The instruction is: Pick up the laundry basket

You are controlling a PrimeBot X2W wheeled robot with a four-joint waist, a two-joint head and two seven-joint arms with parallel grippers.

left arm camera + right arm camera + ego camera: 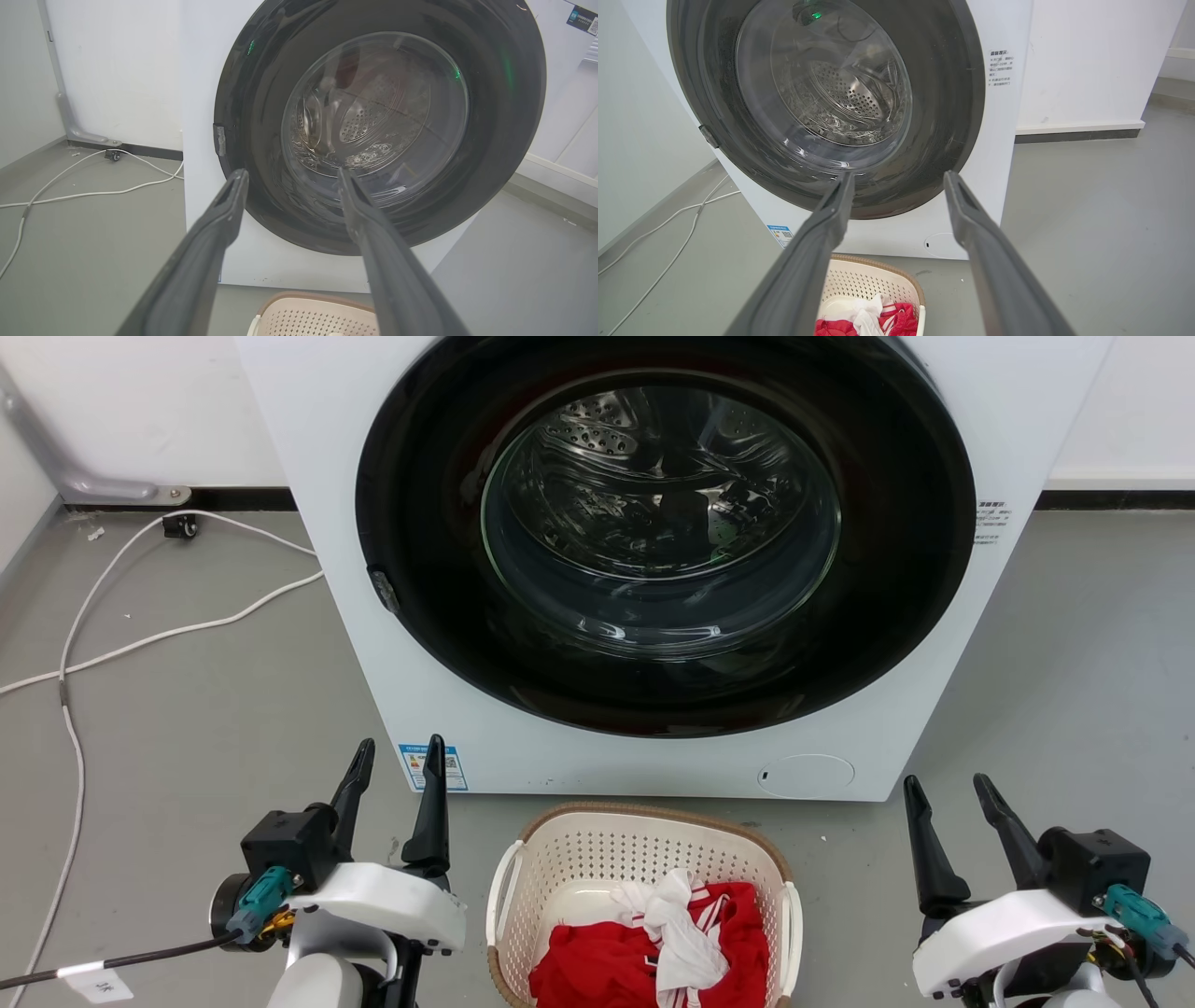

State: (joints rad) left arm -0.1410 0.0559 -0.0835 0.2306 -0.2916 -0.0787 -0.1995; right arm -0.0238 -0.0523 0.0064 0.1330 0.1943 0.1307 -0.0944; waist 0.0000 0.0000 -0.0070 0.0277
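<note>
Left gripper (400,743) and right gripper (945,782) hang low before a white washing machine (653,767), each with its two dark fingers spread wide and holding nothing. Between them, touching neither, the laundry basket (597,854) sits on the grey floor (187,737) just in front of the machine's base. It is a cream perforated tub with a brown woven-look rim and white side handles. A red garment (616,971) lies bunched in the basket with a white cloth (680,933) draped over it. Both wrist views look along the open fingers toward the machine's round dark door (429,644), whose glass window shows the steel drum behind it. In those views the basket's far rim shows at the bottom edge. A white cable (140,639) trails across the floor to the left of the machine, toward the wall.
</note>
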